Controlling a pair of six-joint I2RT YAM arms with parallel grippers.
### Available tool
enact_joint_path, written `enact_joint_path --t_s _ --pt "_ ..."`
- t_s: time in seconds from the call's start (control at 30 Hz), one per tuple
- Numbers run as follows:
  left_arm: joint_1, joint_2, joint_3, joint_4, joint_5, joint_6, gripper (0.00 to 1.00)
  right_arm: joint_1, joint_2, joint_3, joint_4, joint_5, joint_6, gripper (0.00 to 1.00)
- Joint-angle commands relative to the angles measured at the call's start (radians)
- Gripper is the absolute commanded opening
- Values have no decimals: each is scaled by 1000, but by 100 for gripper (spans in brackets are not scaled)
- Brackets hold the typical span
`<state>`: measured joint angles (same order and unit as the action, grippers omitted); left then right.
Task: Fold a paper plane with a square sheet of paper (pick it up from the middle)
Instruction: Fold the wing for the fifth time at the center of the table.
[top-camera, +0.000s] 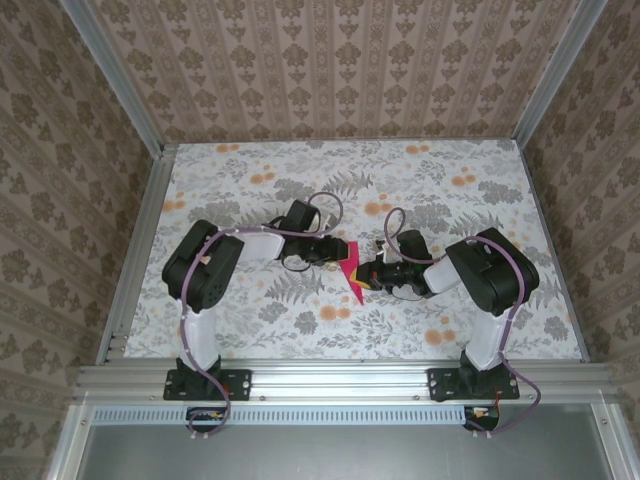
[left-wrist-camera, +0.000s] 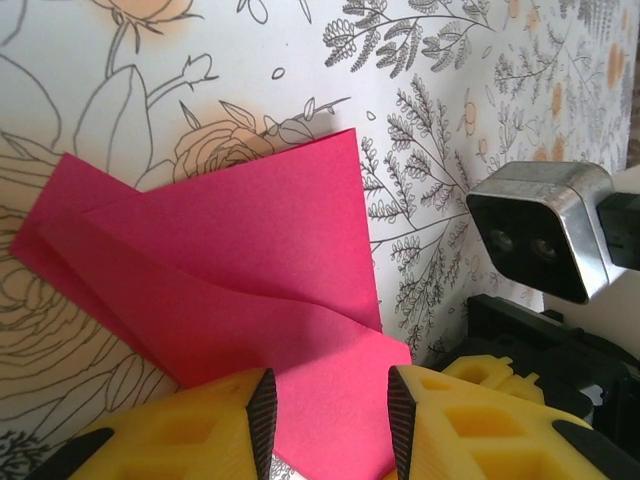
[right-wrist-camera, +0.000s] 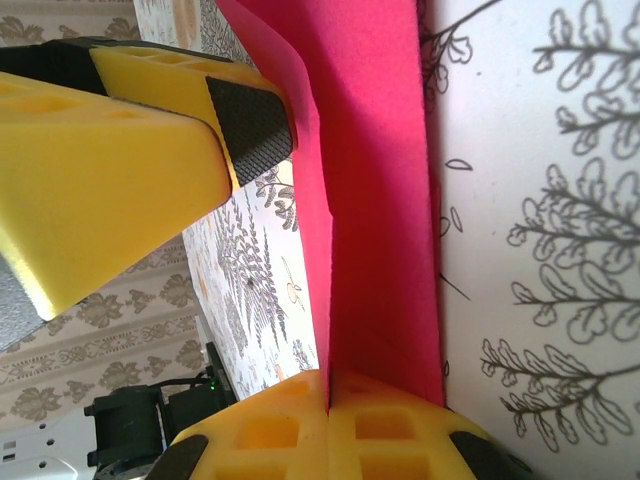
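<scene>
Right end effector (right-wrist-camera: 330, 388) is clamped tight on the pink sheet of paper (right-wrist-camera: 375, 200), its edge pinched in the seam between the yellow fingers. Left end effector (left-wrist-camera: 328, 405) faces it with jaws apart, black pads either side of the sheet's near corner, not pressing it. Sheet is partly folded, creases showing. It sits at the middle of the floral tabletop (top-camera: 250, 180), between the two arms.

Black-and-white arms (top-camera: 200, 275), purple cables (top-camera: 331, 204), yellow tool fingers (left-wrist-camera: 185, 432) with black pads (left-wrist-camera: 262, 408)
</scene>
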<state>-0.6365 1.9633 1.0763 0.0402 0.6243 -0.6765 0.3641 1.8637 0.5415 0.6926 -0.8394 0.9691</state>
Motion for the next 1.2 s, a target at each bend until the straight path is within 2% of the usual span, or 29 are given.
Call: enact_joint_path --t_s 0.0,0.2,0.37,0.53,0.83,1.03,1.17 --pt "-2 54 32 -159 -82 35 38 -7 3 -1 -106 23 -17 2" --pt "-2 100 78 -258 -95 20 38 -5 -70 15 -256 17 -99 15" --pt "-11 127 118 -320 -115 6 38 0 -133 12 -357 0 -160 21" --pt "-14 144 138 -356 -127 0 38 24 -188 49 -502 36 -239 25" --pt "-22 150 154 -381 -140 -8 38 79 -221 142 -684 148 -331 24" --pt "-23 151 157 -384 -142 -12 38 85 -216 153 -723 195 -344 22" --pt "-22 149 154 -381 -141 -17 37 89 -206 150 -727 201 -344 16"
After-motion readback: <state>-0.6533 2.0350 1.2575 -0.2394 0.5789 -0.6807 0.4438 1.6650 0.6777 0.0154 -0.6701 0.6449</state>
